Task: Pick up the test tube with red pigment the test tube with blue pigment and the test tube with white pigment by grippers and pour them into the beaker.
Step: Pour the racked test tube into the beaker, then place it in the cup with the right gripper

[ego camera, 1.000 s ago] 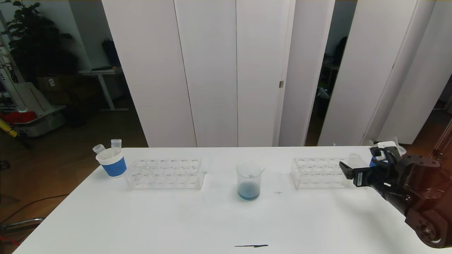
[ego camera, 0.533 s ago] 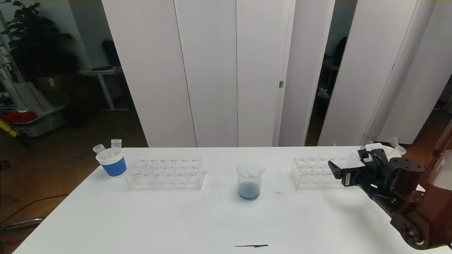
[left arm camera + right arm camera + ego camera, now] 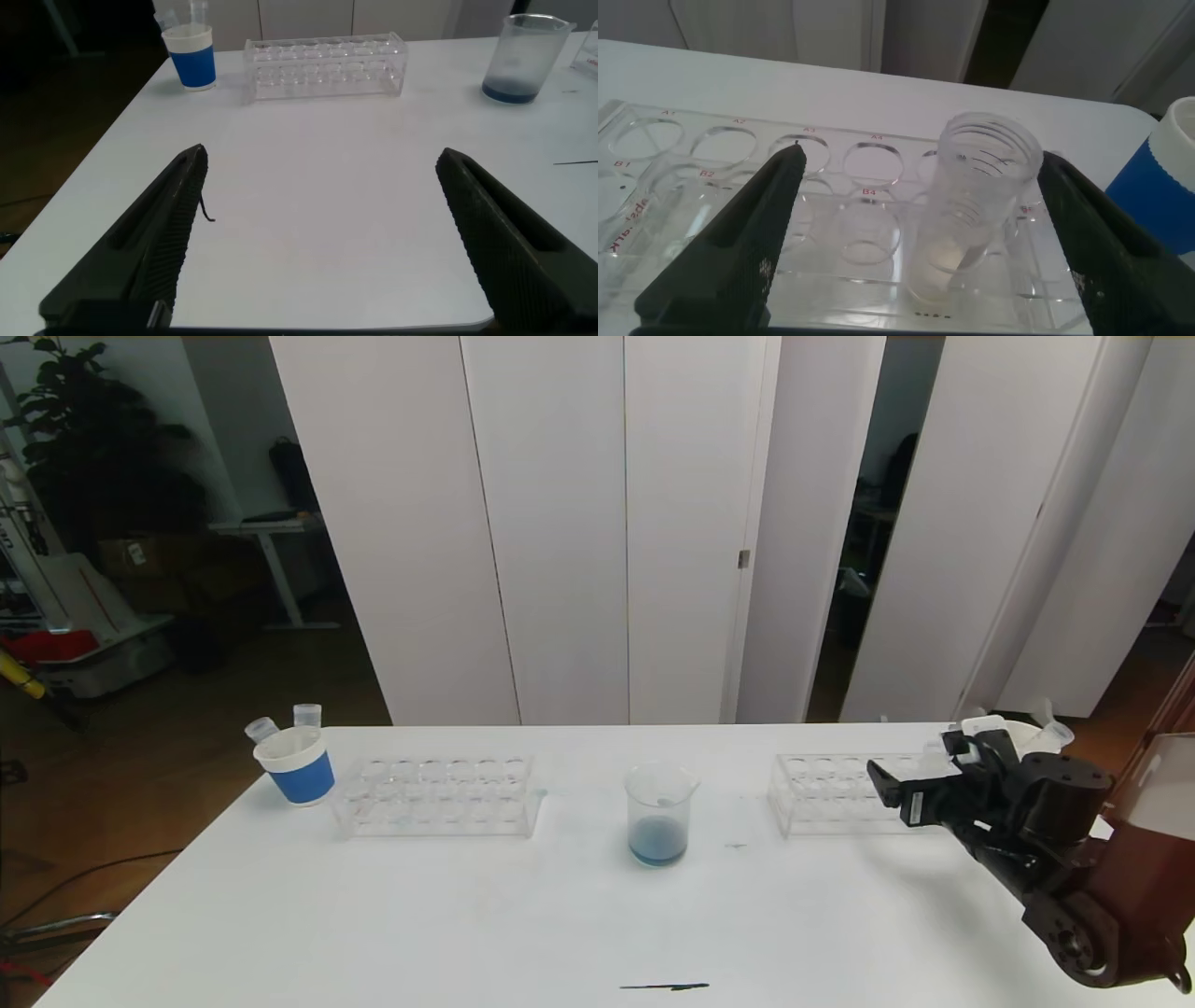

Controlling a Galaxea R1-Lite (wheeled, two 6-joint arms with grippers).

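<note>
My right gripper [image 3: 920,782] has moved in from the right edge over the right rack [image 3: 831,791]; its jaws are spread around the test tube with white pigment [image 3: 979,207], not yet pinching; the beaker [image 3: 659,814] at centre holds blue already; left gripper [image 3: 318,247] waits, spread.
</note>
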